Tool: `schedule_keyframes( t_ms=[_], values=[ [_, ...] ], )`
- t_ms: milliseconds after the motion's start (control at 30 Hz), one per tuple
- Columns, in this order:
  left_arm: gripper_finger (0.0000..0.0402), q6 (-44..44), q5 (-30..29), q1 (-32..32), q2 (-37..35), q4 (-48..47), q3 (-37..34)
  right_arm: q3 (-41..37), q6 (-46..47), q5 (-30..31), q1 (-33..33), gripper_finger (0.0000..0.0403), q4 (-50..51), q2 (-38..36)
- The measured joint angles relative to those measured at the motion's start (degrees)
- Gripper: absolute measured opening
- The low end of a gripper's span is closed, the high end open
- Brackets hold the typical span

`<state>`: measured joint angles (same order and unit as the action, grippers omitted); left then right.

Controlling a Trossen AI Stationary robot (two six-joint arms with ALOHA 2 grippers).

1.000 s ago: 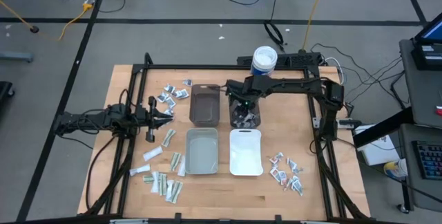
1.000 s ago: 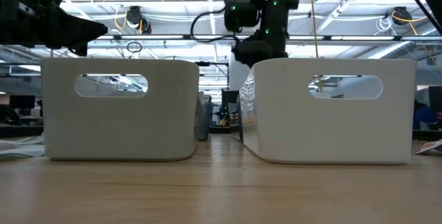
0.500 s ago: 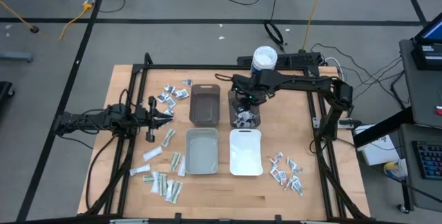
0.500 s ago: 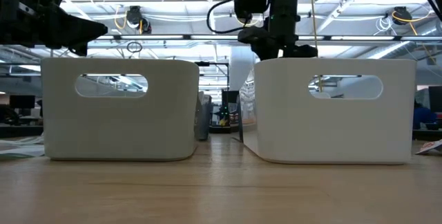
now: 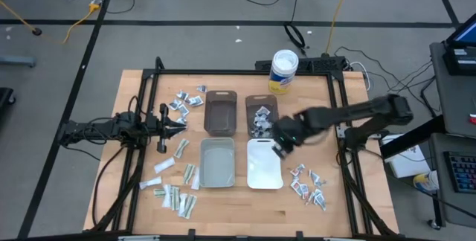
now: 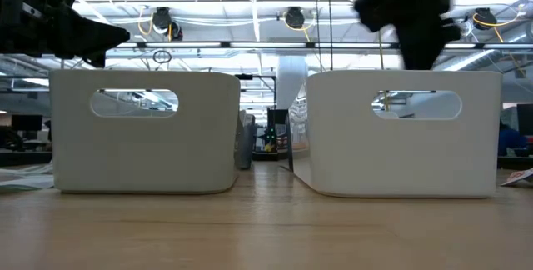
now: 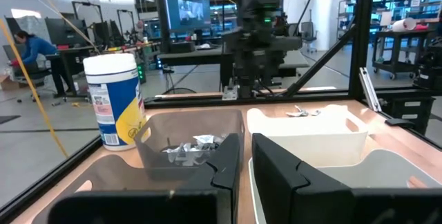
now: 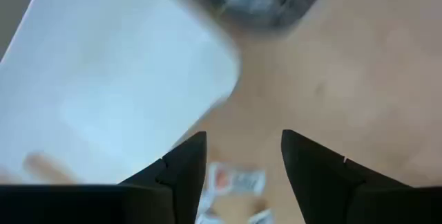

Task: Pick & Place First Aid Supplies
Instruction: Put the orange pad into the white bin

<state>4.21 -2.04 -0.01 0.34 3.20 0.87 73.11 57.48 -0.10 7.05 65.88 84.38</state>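
Note:
The first aid supplies are small flat packets in three loose heaps on the table: far left [image 5: 186, 100], near left [image 5: 175, 193] and near right [image 5: 309, 181]. More packets [image 5: 260, 118] lie in the dark grey bin. My right gripper [image 5: 281, 146] hangs open and empty above the far right corner of the white bin [image 5: 264, 168]. In its wrist view, the right gripper [image 8: 242, 162] shows packets [image 8: 235, 179] on the wood beyond the fingers. My left gripper [image 5: 181, 122] waits nearly shut and empty at the table's left, level, pointing toward the bins.
Four bins stand mid-table: brown [image 5: 220, 112] and dark grey [image 5: 262, 100] far, grey [image 5: 217, 163] and white near. A white tub with a yellow label [image 5: 284, 70] stands at the far edge. A black frame [image 5: 223, 71] borders the table. Bare wood lies along the near edge.
My right gripper has swung from above the dark grey bin toward the table's near edge and a little to the right. It now hangs over the white bin's far right corner. The left arm has kept still.

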Motion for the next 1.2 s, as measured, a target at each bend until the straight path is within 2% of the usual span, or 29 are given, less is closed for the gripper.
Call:
schedule_keyframes(
  t_ms=[233, 500, 700, 900, 1200],
  values=[
    [0.0047, 0.00, 0.00, -0.02, 0.00, 0.00, 0.00, -10.17, 14.24, -0.20, 13.72, 0.0182, 1.64, -10.11],
    [0.0047, 0.00, 0.00, -0.02, 0.00, 0.00, 0.00, -15.78, 27.33, -3.02, 26.01, 0.0182, 2.28, -13.79],
    [0.0047, 0.00, 0.00, -0.01, 0.01, 0.00, 0.01, -17.35, 29.06, -3.00, 27.37, 0.0182, 0.72, -13.77],
    [0.0047, 0.00, 0.00, 0.00, 0.01, 0.00, 0.02, -23.73, 28.41, -3.13, 27.17, 0.0183, -9.67, -11.71],
    [0.0047, 0.00, 0.00, 0.00, 0.00, 0.00, 0.00, -28.57, 28.78, -3.04, 27.12, 0.0183, -17.09, -7.89]
  ],
)
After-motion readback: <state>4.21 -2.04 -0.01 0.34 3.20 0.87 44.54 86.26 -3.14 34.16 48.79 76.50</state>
